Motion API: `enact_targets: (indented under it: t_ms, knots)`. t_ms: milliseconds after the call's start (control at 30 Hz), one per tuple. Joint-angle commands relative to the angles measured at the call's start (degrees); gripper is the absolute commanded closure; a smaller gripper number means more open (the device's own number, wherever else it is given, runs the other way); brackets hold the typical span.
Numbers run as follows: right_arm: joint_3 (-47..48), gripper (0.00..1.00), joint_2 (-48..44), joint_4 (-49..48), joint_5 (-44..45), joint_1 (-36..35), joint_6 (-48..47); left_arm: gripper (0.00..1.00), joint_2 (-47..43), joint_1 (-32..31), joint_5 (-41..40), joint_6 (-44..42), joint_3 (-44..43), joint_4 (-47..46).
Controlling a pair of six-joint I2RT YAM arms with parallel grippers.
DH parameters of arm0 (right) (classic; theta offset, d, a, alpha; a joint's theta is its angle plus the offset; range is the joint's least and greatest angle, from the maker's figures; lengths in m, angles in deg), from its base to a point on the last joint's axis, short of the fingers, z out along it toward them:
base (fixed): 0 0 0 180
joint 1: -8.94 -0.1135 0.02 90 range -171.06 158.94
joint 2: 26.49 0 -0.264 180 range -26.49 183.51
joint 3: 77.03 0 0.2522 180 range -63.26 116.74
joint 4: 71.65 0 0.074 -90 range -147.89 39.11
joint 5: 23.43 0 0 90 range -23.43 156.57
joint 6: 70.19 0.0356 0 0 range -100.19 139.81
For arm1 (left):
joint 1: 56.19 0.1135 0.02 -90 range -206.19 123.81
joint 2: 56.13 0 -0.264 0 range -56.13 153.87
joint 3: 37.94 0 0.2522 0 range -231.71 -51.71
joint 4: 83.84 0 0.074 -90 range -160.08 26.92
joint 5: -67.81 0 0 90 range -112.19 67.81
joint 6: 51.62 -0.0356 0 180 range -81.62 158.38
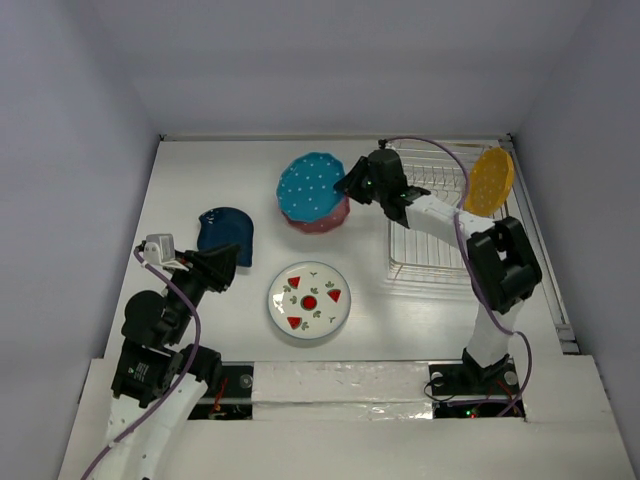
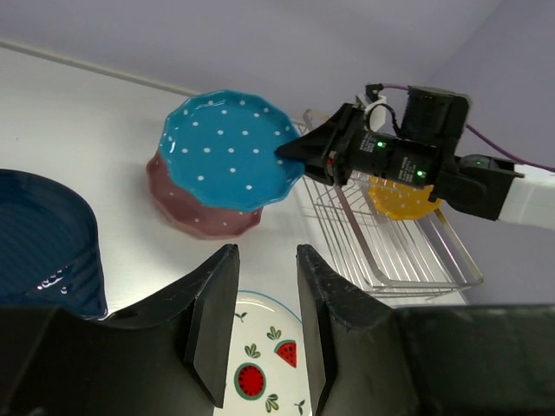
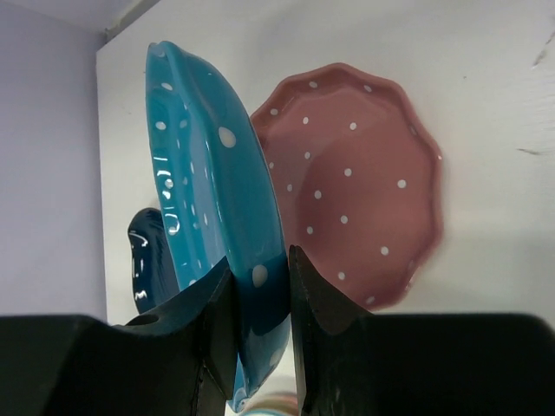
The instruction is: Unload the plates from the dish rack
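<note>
My right gripper (image 1: pixel 350 185) is shut on the rim of the teal dotted plate (image 1: pixel 310 186) and holds it just over the pink dotted plate (image 1: pixel 322 223), left of the dish rack (image 1: pixel 428 225). In the right wrist view its fingers (image 3: pixel 258 260) pinch the teal rim (image 3: pixel 208 173), with the pink plate (image 3: pixel 355 173) below. The orange-yellow plate (image 1: pixel 490 181) stands upright in the rack. The dark blue plate (image 1: pixel 225 235) and the white fruit plate (image 1: pixel 309 299) lie on the table. My left gripper (image 1: pixel 222 268) is open and empty between them. The cream-and-pink plate is out of view.
The left wrist view shows my open left gripper (image 2: pixel 265 253) above the fruit plate (image 2: pixel 260 368), the teal plate (image 2: pixel 230 147), the rack (image 2: pixel 390 247) and the right gripper (image 2: pixel 295 152). White walls enclose the table (image 1: pixel 200 180) at the back and sides.
</note>
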Motion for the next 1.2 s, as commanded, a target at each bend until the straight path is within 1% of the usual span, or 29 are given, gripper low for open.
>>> enact_targets:
  t_ms: [0, 167, 200, 300, 600, 700, 733, 867, 1000, 1100, 1133, 1167]
  knots:
    - [6.9, 1.00, 0.3, -9.7, 2.0, -1.5, 5.0, 0.70, 0.9, 0.3, 0.5, -0.1, -1.8, -2.0]
    - [7.3, 1.00, 3.4, -9.6, 2.4, -2.1, 6.5, 0.70, 1.1, 0.3, 0.6, -0.1, -1.8, -2.0]
    - [6.7, 1.00, 3.6, -10.2, 4.1, -2.1, 6.7, 0.70, 1.1, 0.3, 0.6, -0.1, -1.7, -2.1]
    - [7.0, 1.00, 4.5, -9.2, 5.2, -2.1, 7.1, 0.70, 1.1, 0.3, 0.7, 0.0, -1.8, -2.1]
    - [4.7, 1.00, 6.2, -10.3, 6.3, -2.1, 8.6, 0.70, 2.2, 0.3, 1.4, -0.1, -1.6, -2.2]
    - [4.9, 0.94, 6.9, -9.6, 6.3, -2.1, 7.9, 0.70, 2.3, 0.3, 1.3, -0.2, -1.6, -2.3]
    - [5.1, 0.91, 7.1, -8.5, 5.8, -2.1, 7.6, 0.69, 2.2, 0.3, 1.3, -0.2, -1.6, -2.3]
    - [4.3, 0.87, 7.4, -8.2, 5.7, -2.1, 6.9, 0.69, 1.9, 0.9, 1.1, -0.1, -1.5, -2.2]
    - [4.0, 0.80, 7.6, -6.7, 5.6, -2.1, 6.1, 0.69, 1.7, 0.9, 1.1, -0.1, -1.6, -2.3]
    - [4.2, 0.69, 7.4, -3.4, 6.7, -2.1, 4.4, 0.69, 1.7, 0.9, 1.2, -0.1, -1.6, -2.3]
    - [3.9, 0.60, 6.9, -2.5, 7.2, -2.1, 3.7, 0.69, 1.6, 0.9, 1.3, -0.1, -1.5, -2.5]
    - [3.7, 0.57, 6.7, -1.6, 7.7, -2.1, 2.6, 0.69, 1.5, 0.9, 1.4, -0.1, -1.6, -2.4]
